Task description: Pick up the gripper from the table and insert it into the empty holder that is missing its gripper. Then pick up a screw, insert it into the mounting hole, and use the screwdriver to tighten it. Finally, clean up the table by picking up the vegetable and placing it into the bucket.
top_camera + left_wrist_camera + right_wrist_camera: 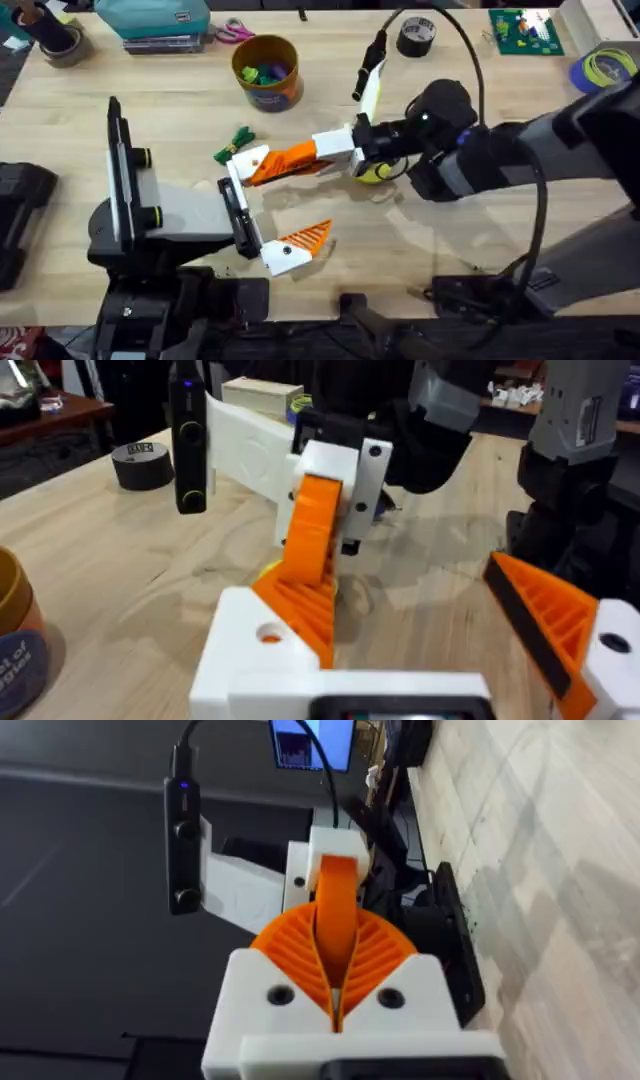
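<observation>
My right gripper (285, 160) (340, 925) reaches in from the right and is shut on the orange gripper (262, 172) (305, 610) (338, 885). The base of that gripper sits in the white holder (243, 160) (240, 650) (335, 845), which is one finger mount of my left gripper (300, 200) (405, 575). The left gripper is open, its other orange finger far apart. The green vegetable (235, 140) lies just behind the holder. The orange-brown bucket (268, 72) (15, 640) stands farther back with colourful toys inside. The screwdriver and screws are out of view.
A yellow ring (372, 172) lies under my right wrist. A black tape roll (416, 37) (140, 465), scissors (232, 32), a teal case (160, 20) and a green board (520, 30) line the far edge. A black box (20, 220) sits at the left.
</observation>
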You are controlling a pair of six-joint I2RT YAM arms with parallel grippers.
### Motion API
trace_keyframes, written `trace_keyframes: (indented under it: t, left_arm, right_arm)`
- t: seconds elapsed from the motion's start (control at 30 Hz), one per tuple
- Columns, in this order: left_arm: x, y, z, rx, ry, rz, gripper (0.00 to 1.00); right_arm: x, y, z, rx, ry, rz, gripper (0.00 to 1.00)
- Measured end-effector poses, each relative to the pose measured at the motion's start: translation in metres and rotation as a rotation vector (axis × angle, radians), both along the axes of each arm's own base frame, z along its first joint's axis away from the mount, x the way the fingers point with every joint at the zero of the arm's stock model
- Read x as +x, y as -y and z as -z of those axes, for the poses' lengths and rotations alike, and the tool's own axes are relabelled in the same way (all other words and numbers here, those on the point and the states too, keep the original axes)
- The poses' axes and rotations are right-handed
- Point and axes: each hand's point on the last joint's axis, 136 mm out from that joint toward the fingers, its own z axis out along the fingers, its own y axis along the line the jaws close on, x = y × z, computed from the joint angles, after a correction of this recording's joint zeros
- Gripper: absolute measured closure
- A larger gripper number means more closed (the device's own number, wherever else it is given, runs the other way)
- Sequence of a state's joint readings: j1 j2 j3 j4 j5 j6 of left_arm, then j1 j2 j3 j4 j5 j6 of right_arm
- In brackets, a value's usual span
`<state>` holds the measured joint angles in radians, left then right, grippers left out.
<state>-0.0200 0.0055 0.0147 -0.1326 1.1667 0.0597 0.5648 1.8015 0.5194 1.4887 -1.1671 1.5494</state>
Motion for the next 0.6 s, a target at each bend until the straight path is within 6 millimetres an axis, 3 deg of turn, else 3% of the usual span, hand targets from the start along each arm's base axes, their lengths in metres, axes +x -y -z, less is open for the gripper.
trace_keyframes:
  t: [0.6]
  left_arm:
    - [0.0010, -0.0004, 0.0001, -0.002, -0.007, -0.007, 0.015]
  right_arm:
    - [0.0107, -0.0111, 0.0016, 0.003, 0.002, -0.015, 0.993]
